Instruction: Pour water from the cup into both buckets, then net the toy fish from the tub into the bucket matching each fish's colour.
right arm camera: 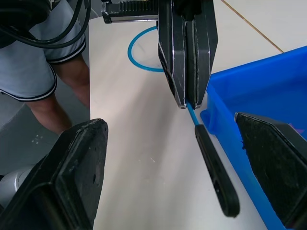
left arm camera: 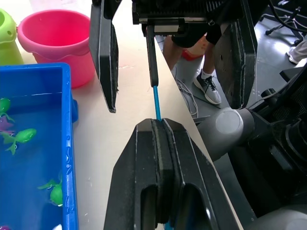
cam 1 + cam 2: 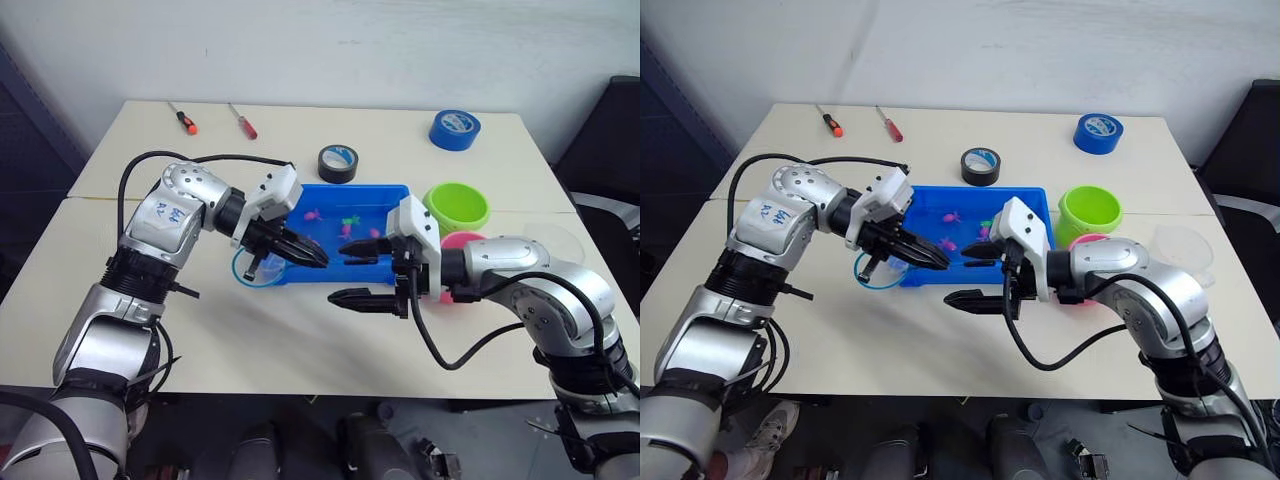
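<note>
Left gripper (image 1: 187,103): jaws pinch the net (image 1: 146,50) by its shaft, handle (image 1: 216,172) presented for handover.
Right gripper (image 3: 362,272): jaws spread, handle between them, ready to close.

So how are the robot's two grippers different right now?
The left gripper is shut on the net, pinching its thin blue handle; the right gripper is wide open and holds nothing. The left sits at the tub's near-left corner, the right along its front edge. Both have black fingers and face each other.

Lab or workshop, plain white wall, pale worktables (image 3: 300,340), screwdrivers (image 3: 183,120), tape rolls (image 3: 455,129)
</note>
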`<action>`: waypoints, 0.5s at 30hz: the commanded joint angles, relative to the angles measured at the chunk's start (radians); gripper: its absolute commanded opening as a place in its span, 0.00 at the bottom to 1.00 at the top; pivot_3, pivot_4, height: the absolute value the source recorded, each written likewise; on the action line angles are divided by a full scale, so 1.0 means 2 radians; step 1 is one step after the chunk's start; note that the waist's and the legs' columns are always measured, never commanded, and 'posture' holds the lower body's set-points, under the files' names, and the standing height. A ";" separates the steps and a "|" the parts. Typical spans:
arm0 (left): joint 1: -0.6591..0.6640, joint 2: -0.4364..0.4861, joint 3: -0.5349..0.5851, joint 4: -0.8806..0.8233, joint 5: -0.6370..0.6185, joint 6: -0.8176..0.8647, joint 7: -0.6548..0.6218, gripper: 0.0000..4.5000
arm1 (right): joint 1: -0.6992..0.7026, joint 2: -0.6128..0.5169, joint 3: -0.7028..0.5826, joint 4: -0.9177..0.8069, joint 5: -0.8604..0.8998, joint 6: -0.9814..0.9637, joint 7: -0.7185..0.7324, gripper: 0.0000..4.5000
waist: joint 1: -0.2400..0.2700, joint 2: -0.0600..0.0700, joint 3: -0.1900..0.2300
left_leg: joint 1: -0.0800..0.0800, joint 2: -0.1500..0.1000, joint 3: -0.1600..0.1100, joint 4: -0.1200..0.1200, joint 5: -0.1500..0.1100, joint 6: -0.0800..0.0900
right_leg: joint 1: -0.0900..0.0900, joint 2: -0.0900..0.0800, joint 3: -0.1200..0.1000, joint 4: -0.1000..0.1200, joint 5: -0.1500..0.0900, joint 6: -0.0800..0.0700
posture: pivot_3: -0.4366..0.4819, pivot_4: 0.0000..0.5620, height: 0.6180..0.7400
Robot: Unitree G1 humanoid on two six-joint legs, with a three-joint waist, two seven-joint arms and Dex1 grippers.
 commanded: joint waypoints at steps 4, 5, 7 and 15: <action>0.000 0.005 0.004 -0.011 -0.007 -0.002 -0.042 0.00 | -0.009 -0.002 -0.005 -0.009 -0.002 -0.005 0.001 0.94 | 0.000 0.000 0.000 | 0.000 0.000 0.000 0.000 0.000 0.000 | 0.000 0.000 0.000 0.000 0.000 0.000 | 0.48 0.27 0.95; 0.001 0.006 0.004 -0.011 -0.007 -0.003 -0.043 0.00 | -0.008 -0.002 -0.006 -0.009 -0.003 -0.006 0.001 0.88 | 0.000 0.000 0.000 | 0.000 0.000 0.000 0.000 0.000 0.000 | 0.000 0.000 0.000 0.000 0.000 0.000 | 0.48 0.27 0.95; 0.003 0.008 0.005 -0.013 -0.008 -0.002 -0.042 0.00 | -0.008 -0.004 -0.007 -0.007 -0.005 -0.007 0.002 0.72 | 0.000 0.000 0.000 | 0.000 0.000 0.000 0.000 0.000 0.000 | 0.000 0.000 0.000 0.000 0.000 0.000 | 0.48 0.27 0.95; 0.003 0.011 0.007 -0.015 -0.010 0.001 -0.037 0.00 | -0.012 -0.007 -0.009 0.001 -0.014 -0.013 0.009 0.01 | 0.000 0.000 0.000 | 0.000 0.000 0.000 0.000 0.000 0.000 | 0.000 0.000 0.000 0.000 0.000 0.000 | 0.48 0.27 0.95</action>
